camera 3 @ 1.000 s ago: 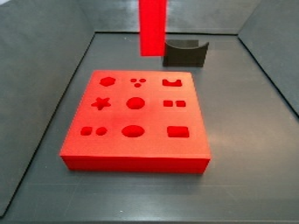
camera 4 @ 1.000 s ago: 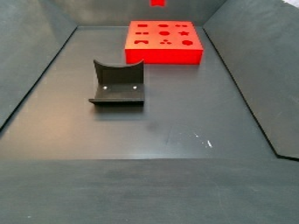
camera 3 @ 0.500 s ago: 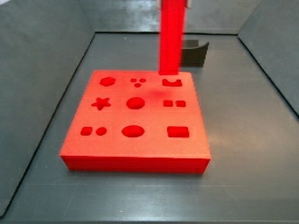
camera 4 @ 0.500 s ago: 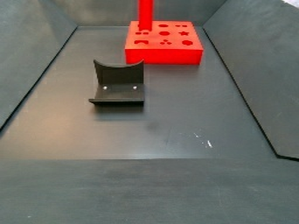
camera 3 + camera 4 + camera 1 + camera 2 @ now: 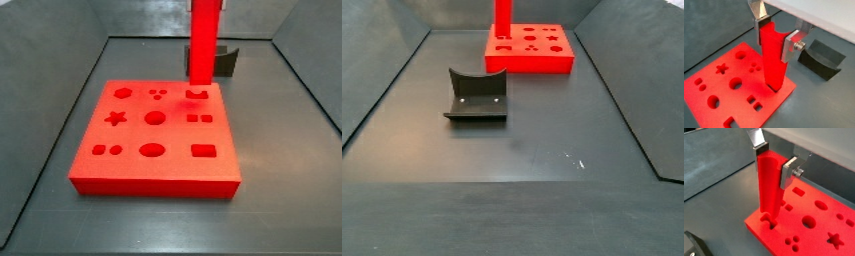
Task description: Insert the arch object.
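The arch object (image 5: 772, 60) is a long bright red bar held upright between the two silver fingers. My gripper (image 5: 775, 34) is shut on its upper end, as both wrist views show (image 5: 773, 162). The bar's lower end is just above the flat red board (image 5: 714, 82), over the arch-shaped hole (image 5: 199, 93) near a far corner. It has not entered. In both side views the bar (image 5: 205, 40) (image 5: 501, 20) runs out of the top of the frame, and the gripper is out of view there but for its fingertips in one.
The red board (image 5: 158, 182) has several shaped holes: star, circles, squares. A dark grey block with a curved notch (image 5: 476, 95) stands on the dark floor apart from the board (image 5: 529, 62), also seen behind the bar (image 5: 229, 62). Grey walls enclose the floor.
The bar has moved sideways across the back of the board to the arch-shaped hole and come lower. The board and grey block have not moved.
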Available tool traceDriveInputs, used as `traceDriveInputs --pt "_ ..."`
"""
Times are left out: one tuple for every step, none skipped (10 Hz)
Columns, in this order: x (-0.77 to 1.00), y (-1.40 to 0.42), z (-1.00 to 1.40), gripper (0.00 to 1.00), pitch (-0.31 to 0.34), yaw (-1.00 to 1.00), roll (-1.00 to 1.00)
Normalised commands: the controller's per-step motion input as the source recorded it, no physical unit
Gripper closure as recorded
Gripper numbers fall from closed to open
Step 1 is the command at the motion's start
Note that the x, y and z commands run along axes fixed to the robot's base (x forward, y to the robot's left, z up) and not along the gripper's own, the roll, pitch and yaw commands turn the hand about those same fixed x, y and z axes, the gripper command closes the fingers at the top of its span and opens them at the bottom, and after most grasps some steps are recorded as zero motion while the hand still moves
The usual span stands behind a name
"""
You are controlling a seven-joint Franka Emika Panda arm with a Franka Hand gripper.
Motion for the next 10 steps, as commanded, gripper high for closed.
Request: traceDriveInputs --pt "0.0 0.0 -0.3 1.0 0.0 0.0 0.19" --pt "0.03 0.0 -0.33 1.0 0.0 0.01 0.11" --pt "0.0 0.0 -0.29 1.0 0.0 0.03 0.06" --pt "0.0 0.0 -0.3 1.0 0.0 0.04 0.05" --pt "0.01 0.0 -0.27 1.0 0.0 0.04 0.04" --pt "0.04 0.0 -0.27 1.0 0.0 0.05 0.05" --pt "0.05 0.0 -0.28 1.0 0.0 0.06 0.08" --pt "0.08 0.0 -0.3 1.0 0.0 0.07 0.1" --pt "0.15 0.0 -0.3 1.0 0.0 0.1 0.12" --pt "0.23 0.0 -0.24 1.0 0.0 0.04 0.08"
